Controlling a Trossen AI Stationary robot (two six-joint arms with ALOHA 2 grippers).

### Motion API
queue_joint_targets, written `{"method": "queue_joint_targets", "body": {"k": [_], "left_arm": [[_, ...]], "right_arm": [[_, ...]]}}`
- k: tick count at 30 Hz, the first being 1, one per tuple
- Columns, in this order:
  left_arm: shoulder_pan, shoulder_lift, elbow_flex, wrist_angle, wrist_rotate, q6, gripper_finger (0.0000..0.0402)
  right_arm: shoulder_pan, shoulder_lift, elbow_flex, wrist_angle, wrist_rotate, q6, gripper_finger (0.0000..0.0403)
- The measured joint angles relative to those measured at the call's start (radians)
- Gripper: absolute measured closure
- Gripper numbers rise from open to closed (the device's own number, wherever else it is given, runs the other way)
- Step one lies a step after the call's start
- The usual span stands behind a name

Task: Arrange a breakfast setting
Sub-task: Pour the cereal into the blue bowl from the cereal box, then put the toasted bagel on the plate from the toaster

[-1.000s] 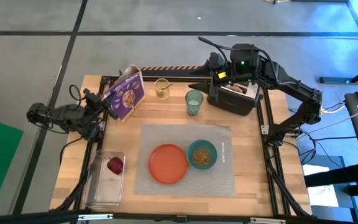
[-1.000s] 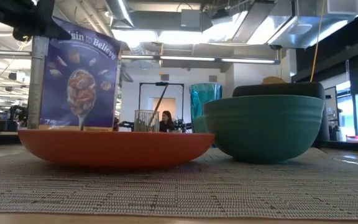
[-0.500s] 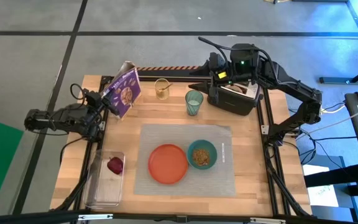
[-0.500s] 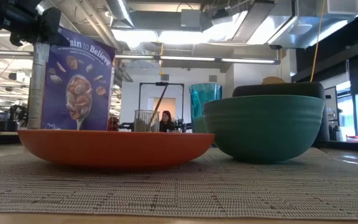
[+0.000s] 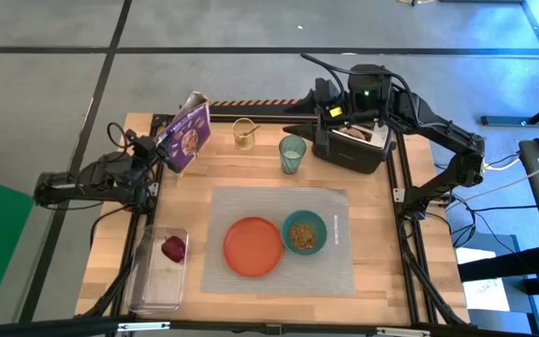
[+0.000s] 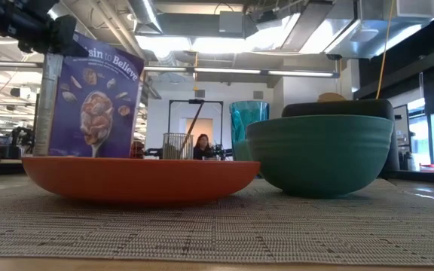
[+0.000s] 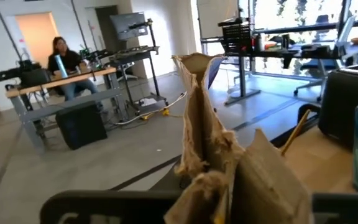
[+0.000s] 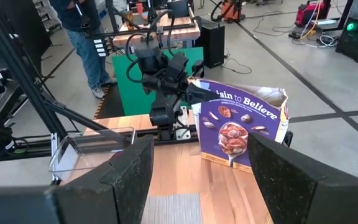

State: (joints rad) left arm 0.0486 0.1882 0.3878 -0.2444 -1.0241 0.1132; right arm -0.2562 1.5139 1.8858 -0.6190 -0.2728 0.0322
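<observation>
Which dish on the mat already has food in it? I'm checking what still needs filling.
The teal bowl, the smaller dish beside the orange plate on the grey mat: it holds brownish cereal, while the plate is bare.

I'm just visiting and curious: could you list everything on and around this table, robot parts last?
Placemat: one, grey, table's middle.
Plate: one, orange, on the placemat.
Bowl: one, teal, cereal inside, on the placemat beside the plate.
Cup: one, translucent green, beyond the placemat.
Glass: one, gold, left of the cup.
Fruit: one, dark red, in a clear tray at the left.
Cereal box: one, purple, far left corner.
Toaster: one, black, far right.
Left claw: shut on the cereal box.
Right claw: open, above the toaster.
</observation>
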Motion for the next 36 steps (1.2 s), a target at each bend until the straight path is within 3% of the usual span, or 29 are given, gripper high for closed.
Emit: {"method": "queue_joint_targets", "body": {"k": [12, 23, 31, 36], "left_arm": [[0.091, 0.001, 0.000, 0.000, 0.024, -0.031, 0.0356], [0.091, 0.001, 0.007, 0.095, 0.000, -0.033, 0.0252], [0.091, 0.001, 0.131, 0.102, -0.003, 0.023, 0.0187], [0.091, 0.009, 0.237, 0.103, 0.083, 0.023, 0.0167]], "right_arm": [[0.000, 0.000, 0.000, 0.017, 0.000, 0.064, 0.0155], [0.000, 0.000, 0.000, 0.022, 0.000, 0.102, 0.0155], [0.001, 0.001, 0.000, 0.016, 0.004, 0.152, 0.0155], [0.001, 0.001, 0.000, -0.044, 0.125, 0.202, 0.0155]]}}
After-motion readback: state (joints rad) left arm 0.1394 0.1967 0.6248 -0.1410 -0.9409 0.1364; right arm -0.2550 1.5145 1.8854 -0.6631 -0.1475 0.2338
